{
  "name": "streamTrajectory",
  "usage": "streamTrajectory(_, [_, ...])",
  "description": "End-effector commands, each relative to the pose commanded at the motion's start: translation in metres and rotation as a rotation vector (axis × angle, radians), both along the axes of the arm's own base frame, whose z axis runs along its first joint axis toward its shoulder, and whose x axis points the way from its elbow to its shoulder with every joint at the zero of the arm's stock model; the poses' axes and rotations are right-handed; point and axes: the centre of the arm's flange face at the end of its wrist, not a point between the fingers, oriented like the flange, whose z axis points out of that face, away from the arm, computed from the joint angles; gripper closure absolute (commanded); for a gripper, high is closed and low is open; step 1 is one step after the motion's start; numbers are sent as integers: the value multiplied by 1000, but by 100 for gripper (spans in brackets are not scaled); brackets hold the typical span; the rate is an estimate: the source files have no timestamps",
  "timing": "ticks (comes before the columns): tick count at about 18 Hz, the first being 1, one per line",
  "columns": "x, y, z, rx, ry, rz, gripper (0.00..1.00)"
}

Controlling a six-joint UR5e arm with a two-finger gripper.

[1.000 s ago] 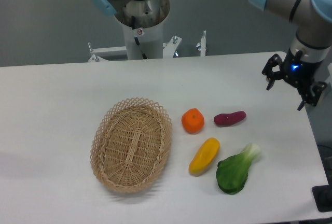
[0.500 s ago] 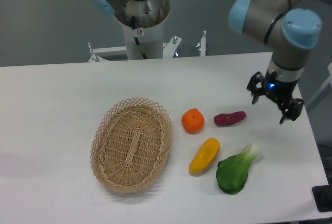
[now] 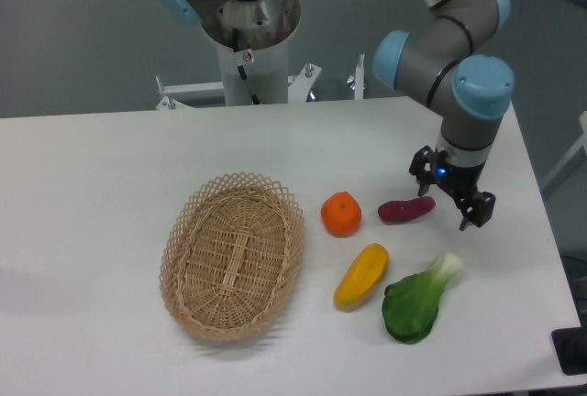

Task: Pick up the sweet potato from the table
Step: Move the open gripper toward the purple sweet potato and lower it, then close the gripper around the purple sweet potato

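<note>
- The sweet potato (image 3: 406,209) lies on the table (image 3: 110,176), right of centre, just beside the round orange fruit (image 3: 341,214) on that fruit's right and apart from it by a narrow gap.
- Its long axis runs nearly left to right across the view, the right end tilted slightly toward the far edge.
- The gripper (image 3: 450,197) hangs at the tuber's right end, a little to the right of its middle. One fingertip shows above the right tip, the other lower and further right.
- Jaws: spread apart and holding nothing. Whether the fingers are already down at table level cannot be told from this single view.
- Judgement: the coming move turns on a short shift leftward along the tuber's length, so that the fingers straddle its middle across the short axis (the present line between the fingertips looks skewed to that axis, though depth is uncertain).
- Room on the left: the orange fruit limits how far a finger may travel that way.
- Room toward the near side: the yellow-orange vegetable (image 3: 361,275) and the leafy green (image 3: 417,300) lie below, near but apart from the tuber.
- Room on the far side: bare tabletop.
- The right table edge is near the gripper; the wicker basket (image 3: 233,254) stands well apart to the left.
</note>
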Motion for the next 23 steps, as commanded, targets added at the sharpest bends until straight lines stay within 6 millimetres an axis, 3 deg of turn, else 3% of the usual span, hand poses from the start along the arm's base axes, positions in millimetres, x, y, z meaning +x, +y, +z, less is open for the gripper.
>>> streamTrajectory(12, [34,6,-32,-96,-20,-106,0])
streamTrajectory(20, [36,5,-47,-107,10,-97,1])
streamTrajectory(21, [36,6,-46,-104,17,-96,10])
streamTrajectory(23, [36,6,-46,-103,17,-94,39])
